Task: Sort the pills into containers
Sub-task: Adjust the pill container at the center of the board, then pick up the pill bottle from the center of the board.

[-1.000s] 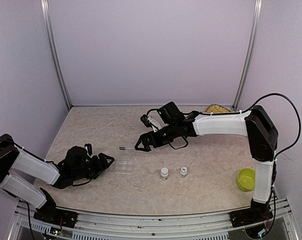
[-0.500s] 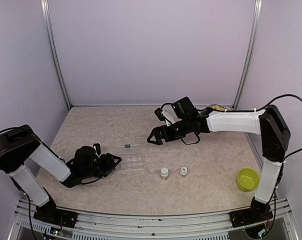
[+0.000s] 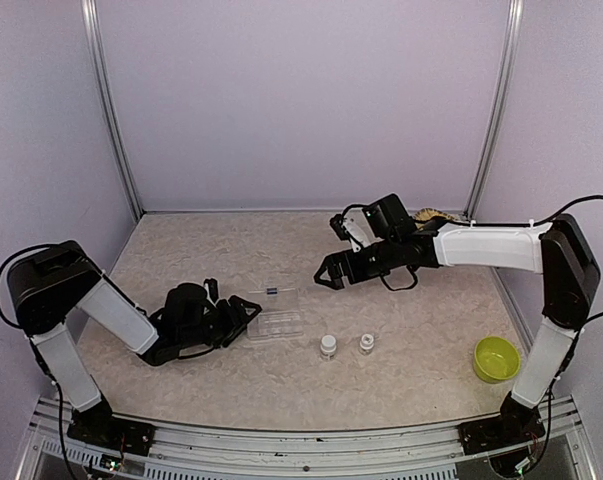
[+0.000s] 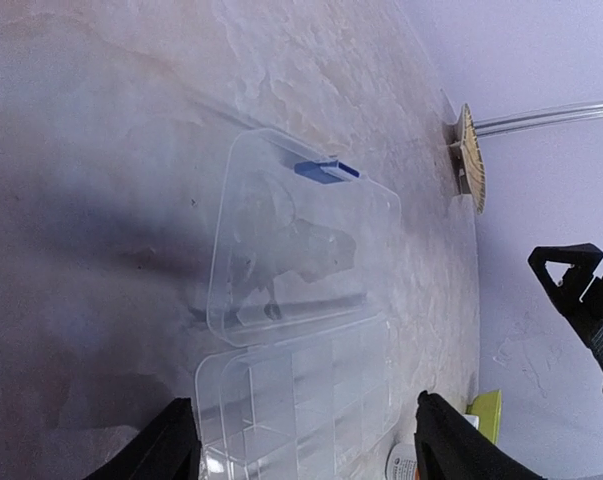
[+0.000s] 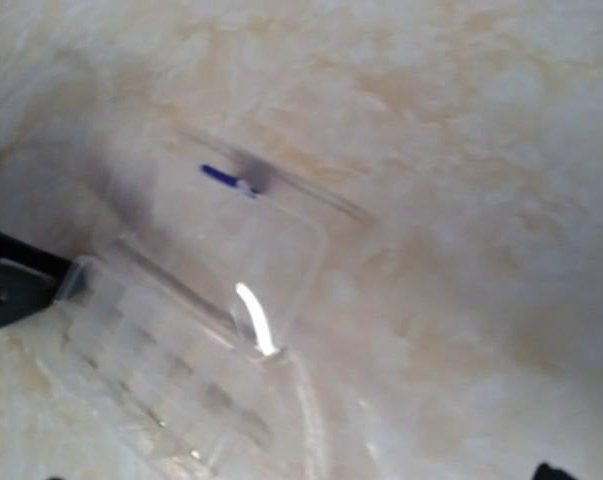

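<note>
The clear compartment box lies mid-table with its lid folded open behind it, blue latch on the lid's far edge. My left gripper is open at the box's left end. In the left wrist view its fingers stand either side of the tray, apart from it. My right gripper is open and empty, up and to the right of the box. The blurred right wrist view shows the tray and lid. No pills can be made out for certain.
Two small white bottles stand just right of the box. A lime-green bowl sits at the front right. A woven straw basket leans at the back right corner. Purple walls close in three sides.
The box has shifted right with my left gripper following it. Its lid is still lying flat open. My right gripper has drawn back to the right, away from the latch.
</note>
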`<state>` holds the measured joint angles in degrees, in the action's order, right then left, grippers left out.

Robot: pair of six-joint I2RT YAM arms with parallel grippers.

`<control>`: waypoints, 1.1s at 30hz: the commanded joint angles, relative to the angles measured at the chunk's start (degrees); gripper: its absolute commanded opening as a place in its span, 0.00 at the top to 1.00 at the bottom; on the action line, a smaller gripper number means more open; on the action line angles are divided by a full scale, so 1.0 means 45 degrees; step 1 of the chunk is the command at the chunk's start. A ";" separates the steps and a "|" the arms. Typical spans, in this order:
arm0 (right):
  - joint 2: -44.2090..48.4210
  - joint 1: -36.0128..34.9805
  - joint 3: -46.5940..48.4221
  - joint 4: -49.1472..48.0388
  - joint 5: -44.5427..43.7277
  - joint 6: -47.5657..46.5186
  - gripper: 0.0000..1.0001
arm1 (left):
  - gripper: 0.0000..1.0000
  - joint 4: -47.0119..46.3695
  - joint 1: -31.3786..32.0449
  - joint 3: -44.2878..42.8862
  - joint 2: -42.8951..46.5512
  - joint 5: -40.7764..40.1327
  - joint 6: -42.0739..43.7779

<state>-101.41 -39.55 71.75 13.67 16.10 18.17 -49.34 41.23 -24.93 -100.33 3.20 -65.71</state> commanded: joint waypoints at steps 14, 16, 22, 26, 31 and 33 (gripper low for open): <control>0.2227 0.1210 -0.1918 -0.1019 -0.0912 -0.0809 0.00 | 0.01 0.7735 0.0266 -0.1384 0.6914 -0.4857 0.4694; 0.2614 0.1211 -0.1975 -0.0844 -0.1508 -0.1051 0.00 | 0.01 0.8481 0.0424 -0.1855 0.7363 -0.5618 0.5519; 0.4263 0.1367 -0.2855 -0.1794 -0.2612 -0.1649 0.00 | 0.01 0.8654 0.0362 -0.2313 0.8406 -0.7336 0.6648; 0.5802 0.1497 -0.4410 -0.3497 -0.3388 -0.1428 0.00 | 0.01 0.8394 0.0221 -0.1801 0.9382 -0.8065 0.6757; 0.7061 0.1601 -0.5682 -0.4714 -0.3826 -0.1413 0.00 | 0.01 0.7076 0.0114 -0.1093 1.0261 -0.6834 0.7786; 0.7328 0.1616 -0.6118 -0.5081 -0.4079 -0.1375 0.00 | 0.01 0.7124 0.0114 -0.1128 1.0358 -0.6511 0.8145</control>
<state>-71.05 -32.97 47.59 -2.57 1.06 12.03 -14.70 42.02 -30.79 -54.81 -28.58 -33.89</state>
